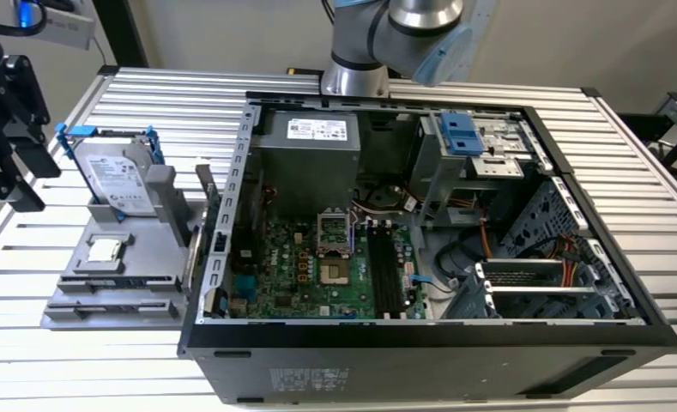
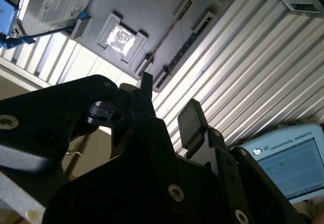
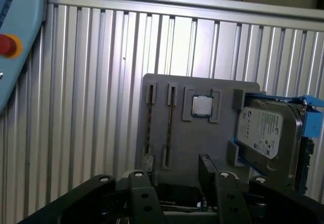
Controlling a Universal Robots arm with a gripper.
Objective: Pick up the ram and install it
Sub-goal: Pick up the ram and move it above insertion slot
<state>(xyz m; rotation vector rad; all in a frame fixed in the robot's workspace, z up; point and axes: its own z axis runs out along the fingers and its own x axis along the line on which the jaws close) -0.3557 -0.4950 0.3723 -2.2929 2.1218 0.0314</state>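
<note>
While your pincer hung wide and empty, the ram stood edge-up in the grey tray, nine o'clock from the case in the exterior view. You needed to straddle it squarely.

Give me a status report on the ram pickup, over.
Gripper open, empty, facing grey holder. Ram seemingly edge-on in holder slot, not gripped. Nothing seen between them.

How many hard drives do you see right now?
1. The hard drive in its blue frame stands in the grey holder at the exterior view's left of the open computer case. The case's bays may hide others.
</note>
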